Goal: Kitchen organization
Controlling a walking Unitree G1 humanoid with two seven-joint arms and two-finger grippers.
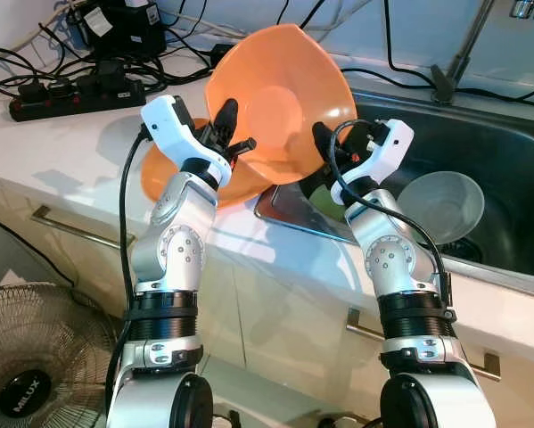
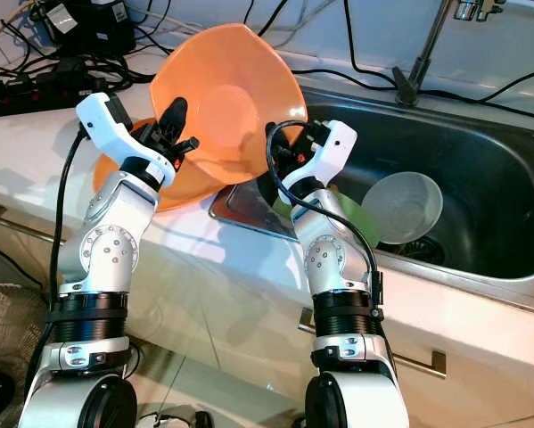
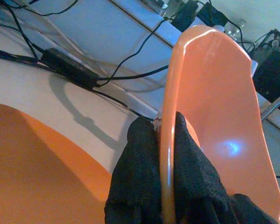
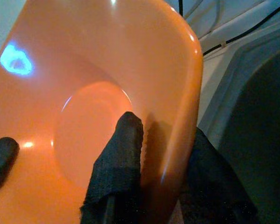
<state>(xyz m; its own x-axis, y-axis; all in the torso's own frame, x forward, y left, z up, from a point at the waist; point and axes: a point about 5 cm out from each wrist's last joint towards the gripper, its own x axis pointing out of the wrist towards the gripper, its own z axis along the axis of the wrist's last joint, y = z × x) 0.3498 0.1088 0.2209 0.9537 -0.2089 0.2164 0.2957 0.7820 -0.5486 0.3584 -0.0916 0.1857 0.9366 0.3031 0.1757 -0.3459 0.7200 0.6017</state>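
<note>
A big orange bowl (image 1: 280, 102) is held up on edge above the counter's corner by the sink, its hollow facing me. My left gripper (image 1: 226, 134) is shut on its left rim; the left wrist view has one black finger (image 3: 140, 186) on each side of that rim (image 3: 170, 116). My right gripper (image 1: 324, 143) is open around the lower right rim, one finger (image 4: 121, 158) inside the bowl and the other outside. A second orange bowl (image 1: 160, 174) lies on the white counter beneath the left gripper, partly hidden by the arm.
A steel sink (image 1: 507, 152) lies to the right, holding a clear bowl (image 1: 440, 205) and something green (image 1: 324, 203). The faucet base (image 1: 447, 85) stands behind it. A power strip (image 1: 75, 96) with tangled cables sits at the back left. A fan (image 1: 35, 357) stands on the floor.
</note>
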